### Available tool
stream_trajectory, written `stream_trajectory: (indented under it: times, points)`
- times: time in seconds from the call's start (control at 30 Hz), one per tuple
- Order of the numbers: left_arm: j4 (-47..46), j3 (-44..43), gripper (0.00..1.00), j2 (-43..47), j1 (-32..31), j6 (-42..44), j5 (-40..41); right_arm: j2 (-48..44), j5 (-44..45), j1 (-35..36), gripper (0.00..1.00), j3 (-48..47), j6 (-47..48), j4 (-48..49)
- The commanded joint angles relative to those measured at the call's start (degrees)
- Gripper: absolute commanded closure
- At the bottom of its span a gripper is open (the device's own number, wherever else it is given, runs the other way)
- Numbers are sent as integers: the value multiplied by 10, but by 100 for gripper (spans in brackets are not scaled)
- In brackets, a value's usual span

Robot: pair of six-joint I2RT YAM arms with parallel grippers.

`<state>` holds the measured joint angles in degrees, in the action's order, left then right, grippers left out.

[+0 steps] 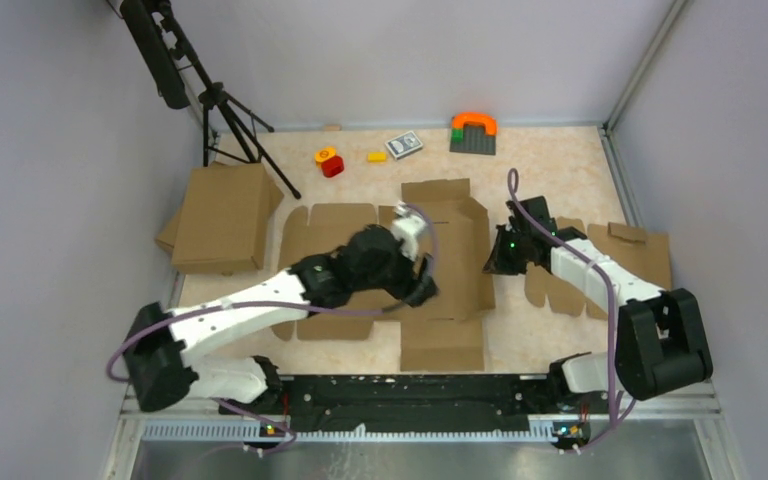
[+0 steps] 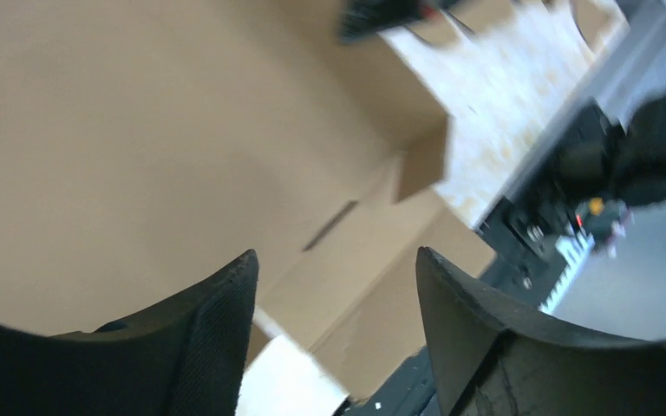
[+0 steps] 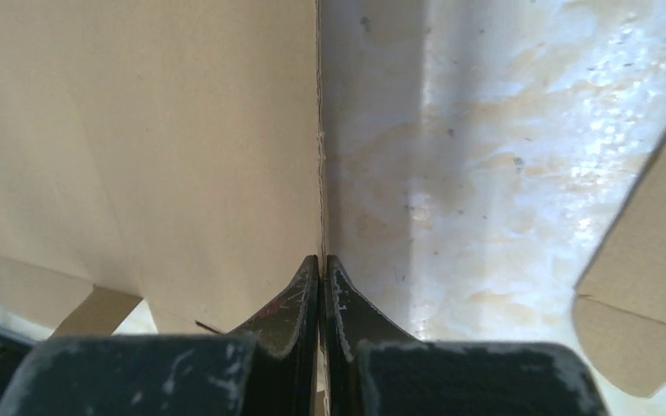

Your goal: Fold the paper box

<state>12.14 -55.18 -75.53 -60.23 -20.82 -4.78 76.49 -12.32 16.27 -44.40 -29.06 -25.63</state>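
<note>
The right claw (image 3: 322, 260) is pinched tight on the right-hand edge of the paper box (image 1: 457, 250), a die-cut cardboard sheet lying mid-worktop (image 1: 550, 170). The left claw (image 2: 338, 264) hovers over the central panel with its fingers spread. For a clean side wall, the left should likely press flat beside the crease while the right swings its edge up and inward, gently enough not to tear it.
</note>
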Motion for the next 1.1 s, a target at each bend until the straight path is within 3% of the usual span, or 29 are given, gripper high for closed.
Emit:
stream_trajectory:
  times: [0.0, 0.17, 0.33, 0.43, 0.53, 0.7, 1.07]
  points:
    - [124, 25, 30, 114, 105, -74, 31, 17, 85, 18, 100, -48, 39, -53]
    - [217, 63, 20, 201, 197, -90, 101, 30, 161, 40, 100, -74, 50, -84]
    - [226, 121, 13, 227, 308, -108, 26, 46, 215, 46, 100, -91, 62, -108]
    - [220, 143, 3, 220, 353, -111, 3, 48, 212, 48, 100, -90, 62, -104]
    - [210, 160, 2, 214, 387, -113, -8, 50, 213, 47, 100, -87, 63, -101]
    - [211, 177, 1, 205, 417, -137, 78, 47, 204, 48, 100, -85, 62, -103]
    - [147, 212, 3, 145, 450, -123, 163, 43, 206, 48, 100, -80, 66, -109]
